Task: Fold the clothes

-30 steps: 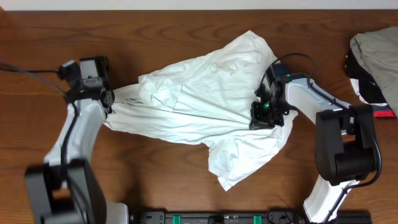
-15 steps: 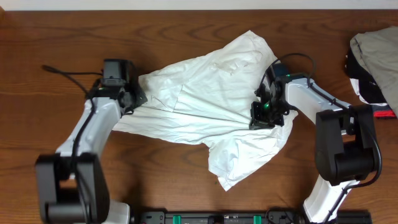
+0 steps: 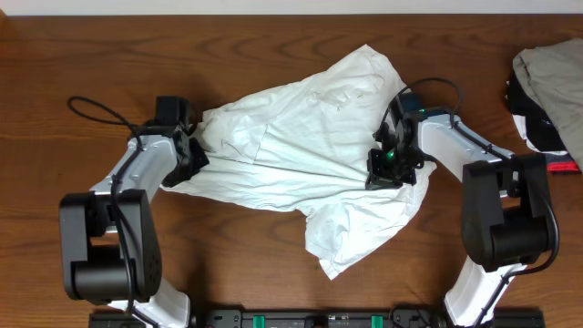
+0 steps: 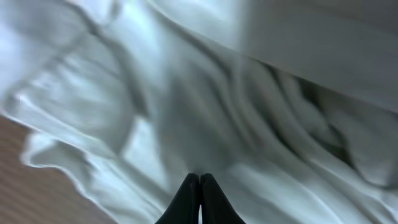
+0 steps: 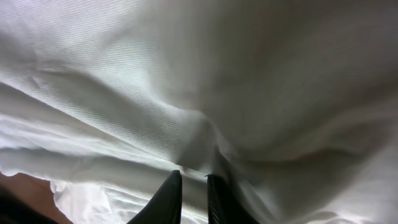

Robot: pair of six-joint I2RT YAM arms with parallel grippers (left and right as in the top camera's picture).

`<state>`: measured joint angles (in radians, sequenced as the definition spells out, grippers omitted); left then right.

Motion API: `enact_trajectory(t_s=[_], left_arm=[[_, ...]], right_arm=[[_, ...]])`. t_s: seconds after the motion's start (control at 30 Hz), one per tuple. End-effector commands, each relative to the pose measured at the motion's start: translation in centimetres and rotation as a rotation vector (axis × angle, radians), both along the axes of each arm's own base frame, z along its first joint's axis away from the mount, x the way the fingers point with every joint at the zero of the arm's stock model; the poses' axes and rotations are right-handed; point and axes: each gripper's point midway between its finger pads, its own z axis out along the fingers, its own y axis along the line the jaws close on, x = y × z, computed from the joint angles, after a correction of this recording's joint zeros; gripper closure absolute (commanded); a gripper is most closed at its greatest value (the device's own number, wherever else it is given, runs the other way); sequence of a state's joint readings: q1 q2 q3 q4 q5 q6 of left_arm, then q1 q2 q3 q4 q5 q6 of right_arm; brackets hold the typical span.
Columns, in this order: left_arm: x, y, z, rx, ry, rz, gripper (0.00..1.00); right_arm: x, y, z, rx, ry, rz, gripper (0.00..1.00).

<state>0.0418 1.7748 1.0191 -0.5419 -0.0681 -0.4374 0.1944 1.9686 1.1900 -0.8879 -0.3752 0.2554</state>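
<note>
Left claw moved in from table left, now clenched at shirt edge, hold unclear; right claw grasps shirt, crumpled mid-table. Risk: thin cloth slips free when pulled, bunching the fold

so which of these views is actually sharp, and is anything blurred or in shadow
Overhead: sharp and evenly lit, the white T-shirt bright against the dark wooden table, with only soft shadows at its edges. Left wrist: the cloth is smeared and soft, nothing crisp, the left gripper a dark silhouette. Right wrist: weave crisp at upper left, lower folds shaded, right gripper dark.
</note>
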Motion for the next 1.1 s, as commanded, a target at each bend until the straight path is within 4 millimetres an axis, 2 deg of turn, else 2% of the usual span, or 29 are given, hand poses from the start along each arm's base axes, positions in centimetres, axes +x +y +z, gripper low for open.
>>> enact_trajectory(t_s=[0.0,0.37,0.73,0.9,1.0,1.07], left_arm=[[-0.1,1.9,0.2,0.06,0.0,0.016,0.94],[-1.0,5.4,-0.5,0.071,0.033,0.067,0.94],[-3.5,11.5,0.3,0.248,0.093,0.2,0.94],[-4.5,12.9,0.4,0.26,0.11,0.246,0.93],[-5.3,14.0,1.3,0.291,0.099,0.336,0.93],[-5.7,14.6,2.7,0.328,0.072,0.409,0.93]], right_arm=[[-1.4,-3.7,-3.0,-0.194,0.046,0.017,0.85],[-1.5,-3.7,-3.0,-0.194,0.052,0.023,0.85],[-1.6,-3.8,-3.0,-0.195,0.053,0.023,0.85],[-1.6,-3.8,-2.9,-0.195,0.053,0.024,0.85],[-1.6,-3.8,-3.0,-0.195,0.053,0.023,0.85],[-1.6,-3.8,-2.9,-0.195,0.053,0.023,0.85]])
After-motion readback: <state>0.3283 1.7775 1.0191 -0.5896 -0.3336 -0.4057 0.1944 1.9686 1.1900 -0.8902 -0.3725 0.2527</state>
